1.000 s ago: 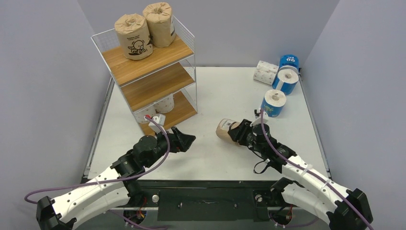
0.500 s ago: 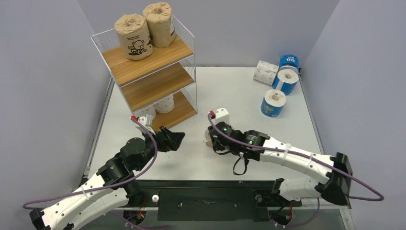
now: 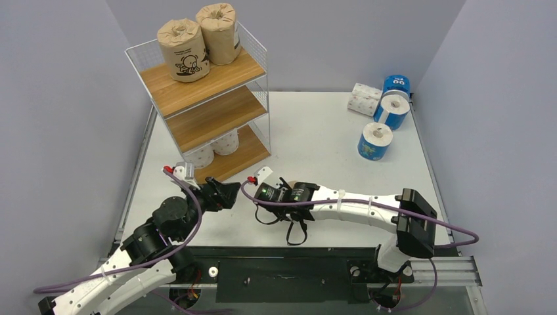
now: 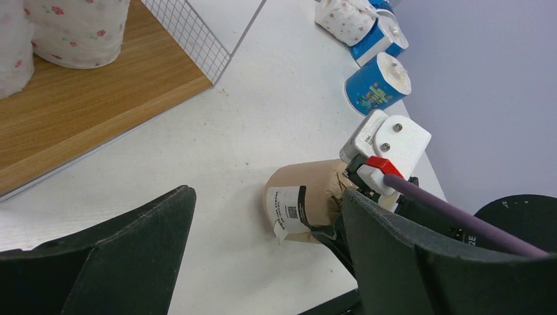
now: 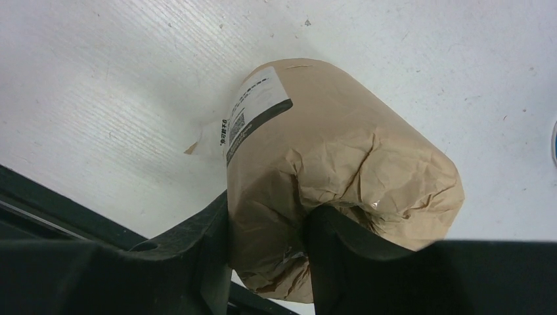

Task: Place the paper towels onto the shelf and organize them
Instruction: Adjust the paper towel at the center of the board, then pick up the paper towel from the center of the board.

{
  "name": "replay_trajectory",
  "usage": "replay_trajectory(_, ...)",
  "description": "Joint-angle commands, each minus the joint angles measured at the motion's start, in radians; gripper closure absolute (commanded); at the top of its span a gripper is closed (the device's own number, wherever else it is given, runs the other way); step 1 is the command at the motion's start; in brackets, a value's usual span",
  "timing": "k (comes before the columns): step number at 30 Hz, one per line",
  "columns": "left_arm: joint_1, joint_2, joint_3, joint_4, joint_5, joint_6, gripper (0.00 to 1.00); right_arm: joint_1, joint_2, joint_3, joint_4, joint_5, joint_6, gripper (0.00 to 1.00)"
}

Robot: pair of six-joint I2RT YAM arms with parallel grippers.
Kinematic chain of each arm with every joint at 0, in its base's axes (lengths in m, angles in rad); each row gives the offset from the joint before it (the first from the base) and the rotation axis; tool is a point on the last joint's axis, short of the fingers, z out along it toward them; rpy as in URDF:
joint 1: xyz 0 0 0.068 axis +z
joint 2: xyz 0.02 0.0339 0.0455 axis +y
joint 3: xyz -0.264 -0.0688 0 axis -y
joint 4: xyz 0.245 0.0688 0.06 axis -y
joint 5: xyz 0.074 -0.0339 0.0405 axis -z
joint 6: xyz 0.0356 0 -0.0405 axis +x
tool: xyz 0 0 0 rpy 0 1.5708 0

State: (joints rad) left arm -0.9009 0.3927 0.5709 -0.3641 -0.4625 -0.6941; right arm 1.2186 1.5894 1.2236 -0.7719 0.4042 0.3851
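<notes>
My right gripper is shut on a brown-wrapped paper towel roll, one finger on its side and one in its crumpled end. The roll, with a white label, sits low at the table in the left wrist view. My left gripper is open and empty, its jaws spread well short of that roll. The shelf stands at the back left with two brown rolls on the top board and two white rolls on the bottom board.
Three blue-wrapped rolls and one white floral roll sit at the back right of the table. The shelf's wire side is close to the left gripper. The table's near edge runs just below both grippers.
My right arm has swung left across the table turning the brown roll, still well short of the left gripper. My left arm has drawn back a little to the left, its gripper still open.
</notes>
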Motion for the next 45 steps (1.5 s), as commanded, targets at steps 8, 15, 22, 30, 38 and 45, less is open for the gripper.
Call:
replay_trajectory(8,-0.001,-0.010,0.017,-0.030,-0.059,0.024,0.17,0.005,-0.030,0.071,-0.018,0.008,-0.033,0.42)
replay_trajectory(15,-0.001,-0.035,0.065,-0.066,-0.111,0.064,0.13,-0.001,-0.198,0.091,-0.016,0.049,0.007,0.33)
replay_trajectory(22,-0.001,-0.075,0.087,-0.080,-0.194,0.101,0.11,-0.257,-0.404,-0.084,0.145,-0.108,0.227,0.24)
replay_trajectory(30,-0.002,-0.086,0.090,-0.128,-0.231,0.090,0.09,-0.438,-0.462,-0.244,0.252,-0.353,0.279,0.26)
replay_trajectory(38,-0.002,-0.065,0.054,-0.163,-0.260,-0.029,0.04,-0.448,-0.484,-0.366,0.395,-0.313,0.386,0.26)
replay_trajectory(45,-0.001,-0.025,0.042,-0.197,-0.193,-0.114,0.04,-0.450,-0.412,-0.323,0.353,-0.360,0.327,0.26)
